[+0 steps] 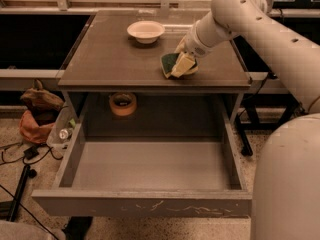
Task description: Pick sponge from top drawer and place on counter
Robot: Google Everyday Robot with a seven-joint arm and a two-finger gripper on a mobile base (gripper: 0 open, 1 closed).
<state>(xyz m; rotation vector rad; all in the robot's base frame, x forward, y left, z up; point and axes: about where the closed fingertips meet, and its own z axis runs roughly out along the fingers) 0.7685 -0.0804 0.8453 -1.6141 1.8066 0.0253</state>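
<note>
The sponge [169, 64], dark green face over yellow body, stands tilted on edge on the counter [115, 59], near its front right part. My gripper [183, 64] is on the sponge from the right, and its pale fingers [182, 65] are closed around it. The arm reaches in from the upper right. The top drawer [145, 204] is pulled fully out below the counter, and its grey floor is bare but for a tape roll at the back left.
A white bowl [145, 31] sits at the back middle of the counter. A tan tape roll [123, 104] lies at the back of the drawer. A brown bag [40, 114], cables and a tripod leg are on the floor at the left.
</note>
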